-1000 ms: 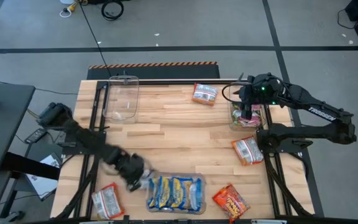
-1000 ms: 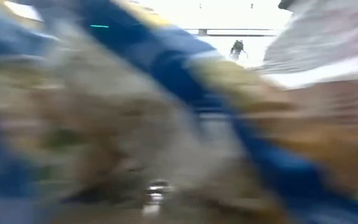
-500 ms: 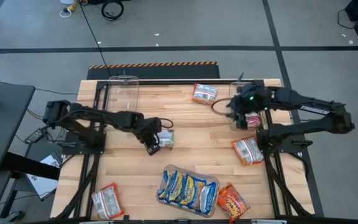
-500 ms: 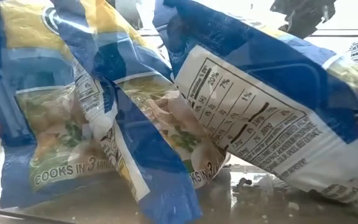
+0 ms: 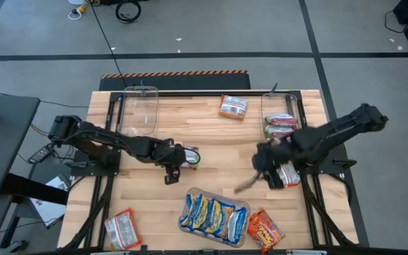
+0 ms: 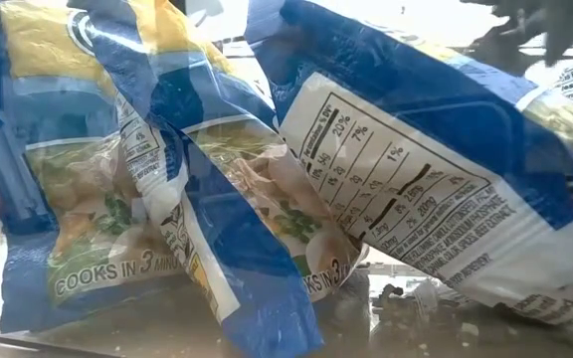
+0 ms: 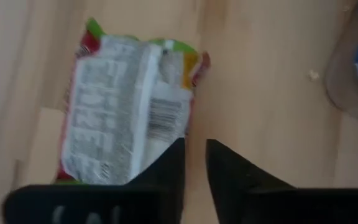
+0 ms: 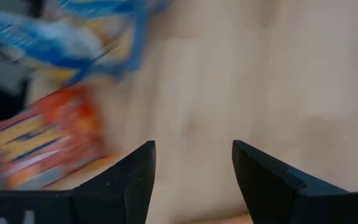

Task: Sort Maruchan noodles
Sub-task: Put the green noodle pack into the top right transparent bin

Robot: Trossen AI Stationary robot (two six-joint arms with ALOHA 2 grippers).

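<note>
A green-and-pink noodle packet (image 5: 190, 156) (image 7: 126, 115) lies printed back up on the wooden table (image 5: 218, 134), near its middle. My left gripper (image 5: 179, 160) (image 7: 195, 167) stands at the packet's left end, its fingers a narrow gap apart with bare wood between them. My right gripper (image 5: 255, 173) (image 8: 192, 168) hangs open over bare wood right of centre. A clear bin (image 5: 214, 216) of blue-and-yellow packets (image 6: 167, 199) sits near the front edge. A clear bin (image 5: 282, 127) at the far right holds pink packets. My left gripper has one finger (image 7: 171, 163) standing over the packet's near edge (image 7: 157, 146), slanting down from the table's left. Whether it touches the packet, I cannot tell. The packet lies flat on the table.
Loose packets lie on the table: an orange one (image 5: 264, 228) near the front right, a red-and-white one (image 5: 122, 228) at the front left, one (image 5: 234, 106) at the far edge, one (image 5: 287, 174) under my right arm. A clear bin (image 5: 139, 110) stands far left.
My left gripper has gone from the front edge beside the blue-packet bin up toward the table's middle, where the green-and-pink packet now lies. That bin has slid right and turned a little. My right gripper has come from above the far right bin toward the near side and lower.
</note>
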